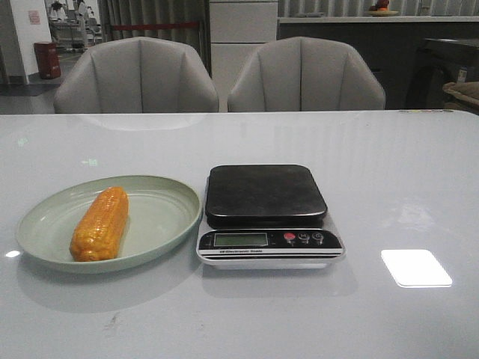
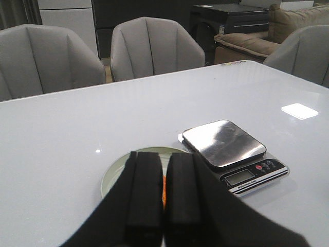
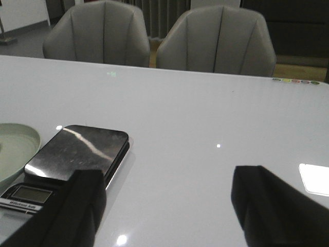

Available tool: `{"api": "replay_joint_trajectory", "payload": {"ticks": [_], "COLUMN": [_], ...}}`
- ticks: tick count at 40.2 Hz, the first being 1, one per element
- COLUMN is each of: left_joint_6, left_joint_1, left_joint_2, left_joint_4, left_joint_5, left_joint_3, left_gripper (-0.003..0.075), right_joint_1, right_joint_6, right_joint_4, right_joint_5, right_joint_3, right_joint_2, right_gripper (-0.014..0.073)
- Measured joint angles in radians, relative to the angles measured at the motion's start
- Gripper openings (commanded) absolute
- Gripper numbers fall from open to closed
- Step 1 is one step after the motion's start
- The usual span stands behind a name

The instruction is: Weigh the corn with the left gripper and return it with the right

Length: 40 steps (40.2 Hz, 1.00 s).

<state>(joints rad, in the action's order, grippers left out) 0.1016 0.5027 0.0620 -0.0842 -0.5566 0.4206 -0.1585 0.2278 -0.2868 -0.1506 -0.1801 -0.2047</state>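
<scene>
Left pincer (image 2: 163,198) hangs pressed together above the plate (image 1: 161,217) holding the corn (image 1: 100,224); right pincer (image 3: 167,206) gapes wide. Glossy white tabletop (image 1: 389,172), scale (image 1: 268,215), grey chairs (image 1: 137,75) behind.

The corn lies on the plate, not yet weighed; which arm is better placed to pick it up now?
Left. The left gripper looks down over the green plate holding the corn, though its fingers are nearly together. The right gripper, open, sits on the far side of the scale from it.

The corn (image 2: 164,189) is almost wholly hidden behind the left gripper (image 2: 163,198) in the left wrist view only; the scale's display (image 1: 239,239) cannot be read.
</scene>
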Motion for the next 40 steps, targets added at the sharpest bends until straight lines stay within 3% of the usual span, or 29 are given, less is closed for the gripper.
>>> {"api": "replay_joint_trajectory", "payload": {"ticks": [4,9,14,40], "left_joint_6": [0.0,0.0,0.0,0.0], "left_joint_1": [0.0,0.0,0.0,0.0], "left_joint_2": [0.0,0.0,0.0,0.0], "left_joint_4": [0.0,0.0,0.0,0.0], "left_joint_5": [0.0,0.0,0.0,0.002], "left_joint_3": [0.0,0.0,0.0,-0.002], "left_gripper": [0.0114,0.0114,0.0114,0.0114], "right_joint_1": [0.0,0.0,0.0,0.0], "right_joint_6": [0.0,0.0,0.0,0.0], "right_joint_4": [0.0,0.0,0.0,0.0], "right_joint_5": [0.037,0.051,0.052,0.054], "right_joint_3": [0.01,0.012,0.012,0.012], "right_joint_2": [0.003,0.003,0.005,0.005], "right_gripper": [0.0498,0.0108,0.0192,0.0187]}}
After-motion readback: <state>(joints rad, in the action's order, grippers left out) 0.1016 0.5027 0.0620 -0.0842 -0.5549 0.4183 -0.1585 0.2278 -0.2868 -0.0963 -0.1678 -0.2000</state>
